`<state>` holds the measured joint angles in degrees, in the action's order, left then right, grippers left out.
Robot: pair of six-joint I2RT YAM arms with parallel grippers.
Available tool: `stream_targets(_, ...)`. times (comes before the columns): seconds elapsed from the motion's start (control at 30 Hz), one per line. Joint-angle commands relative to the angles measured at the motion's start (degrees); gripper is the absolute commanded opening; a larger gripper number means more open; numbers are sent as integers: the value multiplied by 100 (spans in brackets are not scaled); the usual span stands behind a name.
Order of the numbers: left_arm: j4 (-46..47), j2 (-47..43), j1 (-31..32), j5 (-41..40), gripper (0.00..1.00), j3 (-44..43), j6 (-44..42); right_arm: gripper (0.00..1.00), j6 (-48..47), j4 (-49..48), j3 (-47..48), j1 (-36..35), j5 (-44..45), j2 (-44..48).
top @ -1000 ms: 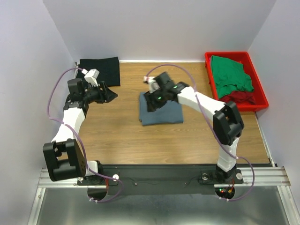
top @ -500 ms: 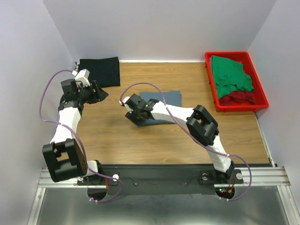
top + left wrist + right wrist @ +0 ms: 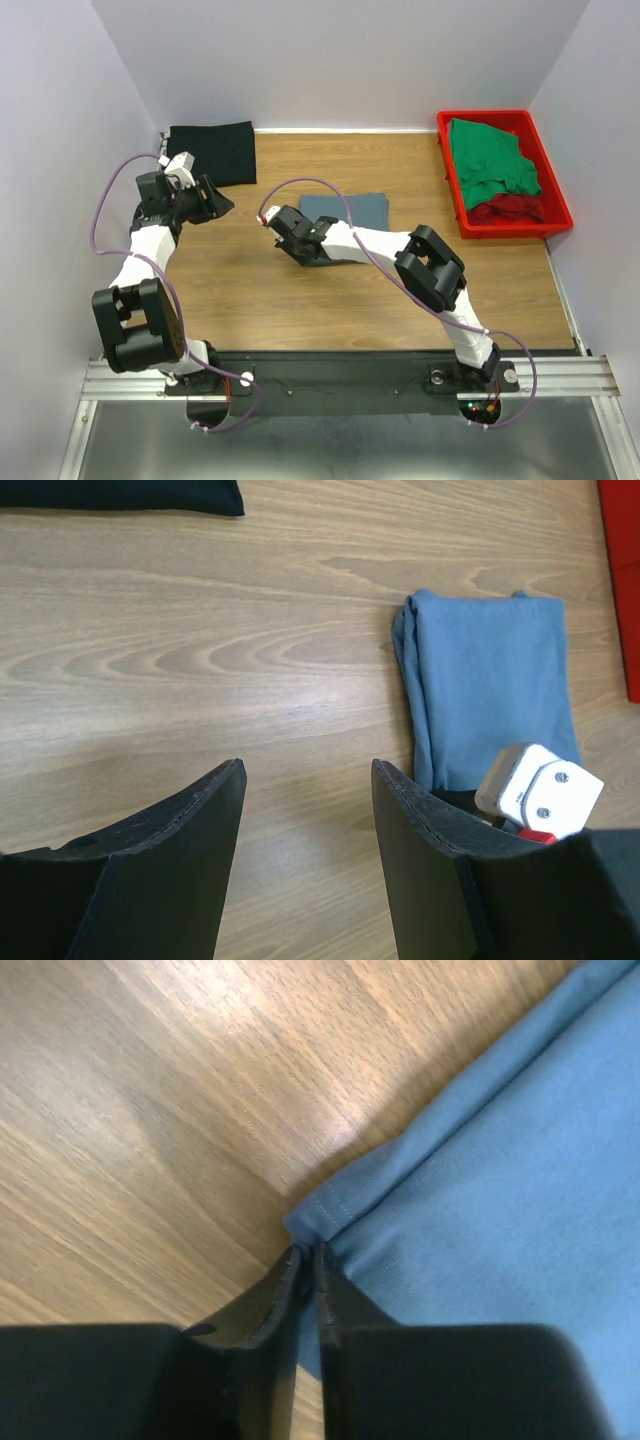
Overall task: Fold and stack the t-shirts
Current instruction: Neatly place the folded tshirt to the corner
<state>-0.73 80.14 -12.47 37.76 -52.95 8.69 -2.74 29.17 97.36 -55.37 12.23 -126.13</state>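
A folded slate blue-grey t-shirt (image 3: pixel 352 208) lies mid-table, also seen in the left wrist view (image 3: pixel 500 680). My right gripper (image 3: pixel 300 248) is low at its near left corner, jaws shut on the hemmed corner of the cloth (image 3: pixel 330 1215), with the fingertips (image 3: pixel 307 1260) pinching it. To the left of that shirt my left gripper (image 3: pixel 216 200) hovers open over bare wood (image 3: pixel 308 772), holding nothing. A folded black t-shirt (image 3: pixel 213 150) lies at the far left. The green t-shirt (image 3: pixel 490 160) and the dark red one (image 3: pixel 512 208) lie crumpled in the tray.
The red plastic tray (image 3: pixel 556 205) stands at the far right against the wall. White walls close the table on the left, back and right. Purple cables loop from both arms above the wood.
My right gripper swung left and down to the blue-grey shirt's near left corner and closed on it. The left gripper drew back slightly to the left and stayed open.
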Motion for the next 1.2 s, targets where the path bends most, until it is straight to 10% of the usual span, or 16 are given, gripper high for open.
stream_targets(0.0,591,142,34,328,65,240,404,6,178,238,-314,9,-247,-237)
stream_targets(1.17,5045,2848,2240,373,84,953,4692,1,151,230,222,923,-1697,1011)
